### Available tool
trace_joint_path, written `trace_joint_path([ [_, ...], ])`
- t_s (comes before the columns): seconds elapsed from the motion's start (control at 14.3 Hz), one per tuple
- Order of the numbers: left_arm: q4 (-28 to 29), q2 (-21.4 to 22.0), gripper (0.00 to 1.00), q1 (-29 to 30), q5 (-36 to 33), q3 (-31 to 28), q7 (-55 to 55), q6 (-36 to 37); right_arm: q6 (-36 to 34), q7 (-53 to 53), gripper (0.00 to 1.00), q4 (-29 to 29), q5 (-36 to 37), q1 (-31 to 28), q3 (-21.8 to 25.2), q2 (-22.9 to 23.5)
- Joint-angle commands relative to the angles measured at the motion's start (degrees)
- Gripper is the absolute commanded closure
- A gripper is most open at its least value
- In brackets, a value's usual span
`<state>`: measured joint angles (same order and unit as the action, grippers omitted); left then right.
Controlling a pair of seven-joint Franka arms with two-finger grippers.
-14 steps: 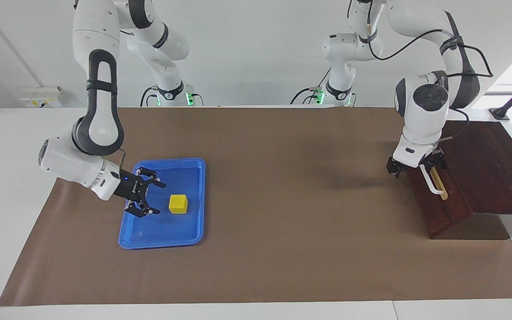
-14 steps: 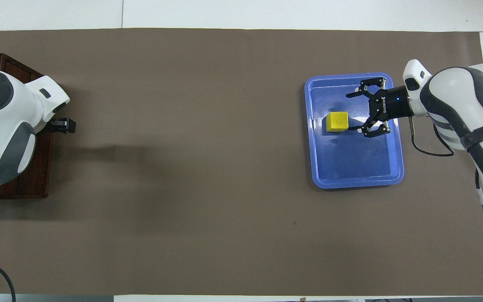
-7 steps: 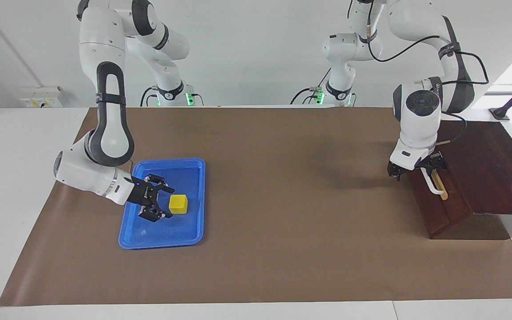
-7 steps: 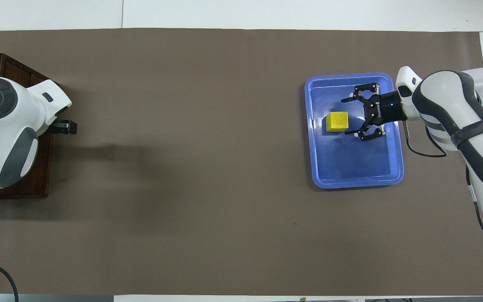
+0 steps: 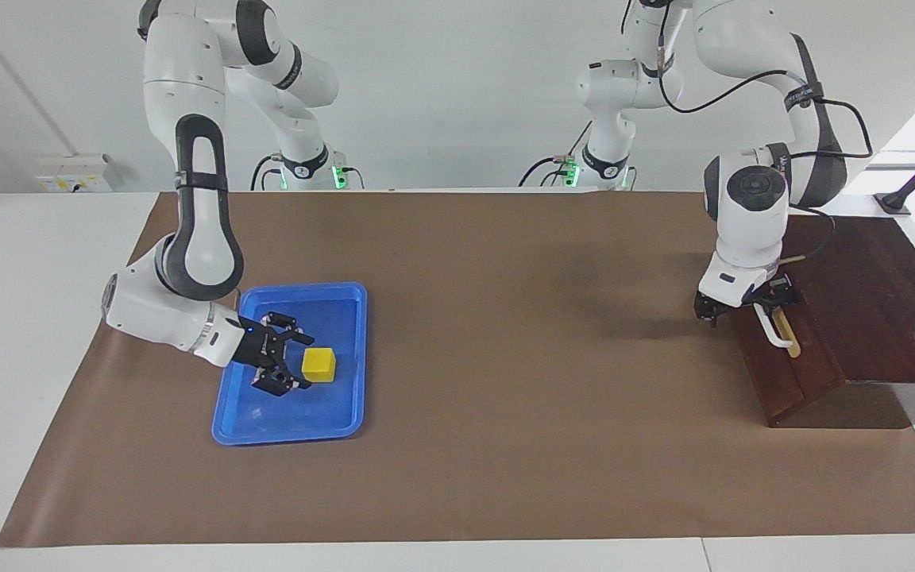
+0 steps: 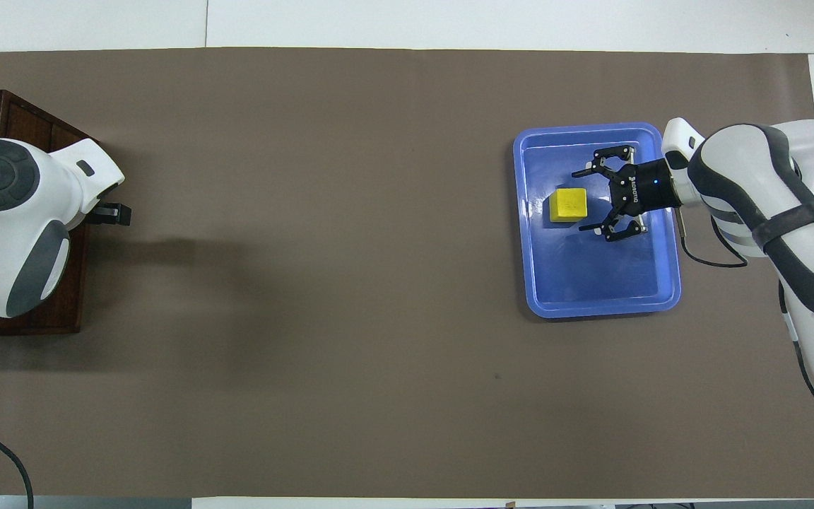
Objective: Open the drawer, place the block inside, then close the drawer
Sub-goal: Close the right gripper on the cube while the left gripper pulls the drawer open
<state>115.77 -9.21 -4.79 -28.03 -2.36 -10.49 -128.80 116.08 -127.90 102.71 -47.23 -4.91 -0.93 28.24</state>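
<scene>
the right gripper hangs low in the blue tray, fingers spread wide, with the yellow block sitting just off the fingertips and not yet between them, nothing pinched. from the overhead view the block looks lined up with the gap, but one fingertip seems close to its edge; if the gripper drives in slightly off line, that tip could shove the cube along the slick tray floor instead of straddling it, or clamp a corner and let it twist out. the left gripper hovers at the white handle of the drawer, which looks shut; its fingers appear spread, the handle just beside them and not gripped. closing beside the bar would mean a pull on nothing, and a slanted pull may drag the whole wooden box across the brown mat.
</scene>
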Motion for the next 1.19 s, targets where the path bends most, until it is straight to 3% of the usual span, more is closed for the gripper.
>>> trace_joint_path([
  [0.0, 0.33, -0.90, 0.00, -0.66, -1.15, 0.60, -1.98, -2.95, 1.42, -2.09, 0.00, 1.61, -2.69, -0.10, -0.21, -0.65],
  [0.28, -0.20, -1.08, 0.00, -6.10, 0.77, 0.69, -6.29, -1.90, 1.60, -2.09, 0.00, 1.53, -2.87, -0.02, -0.21, -0.65],
  [0.42, -1.77, -1.25, 0.00, -8.47, 4.81, 0.60, -6.82, -0.32, 2.04, -2.26, 0.15, 1.62, -2.87, -0.02, -0.21, -0.65],
  [0.49, -2.56, -1.43, 0.00, -9.79, 6.13, 0.60, -6.83, 0.65, 2.04, -2.27, 0.43, 1.70, -2.87, -0.02, -0.21, -0.65],
  [0.56, -3.18, -1.60, 0.00, -10.50, 6.84, 0.60, -6.91, 1.44, 2.13, -2.18, 0.79, 1.62, -2.87, -0.02, -0.21, -0.65],
  [0.63, -3.27, -1.60, 0.00, -10.85, 7.02, 0.60, -6.91, 1.53, 2.39, -1.92, 1.00, 1.62, -2.96, 0.07, -0.21, -0.65],
  [1.12, -4.58, -1.60, 0.00, -12.79, 7.64, 0.60, -8.50, 3.81, 1.52, 3.09, 1.00, -0.84, -4.10, 1.30, -0.21, -1.00],
])
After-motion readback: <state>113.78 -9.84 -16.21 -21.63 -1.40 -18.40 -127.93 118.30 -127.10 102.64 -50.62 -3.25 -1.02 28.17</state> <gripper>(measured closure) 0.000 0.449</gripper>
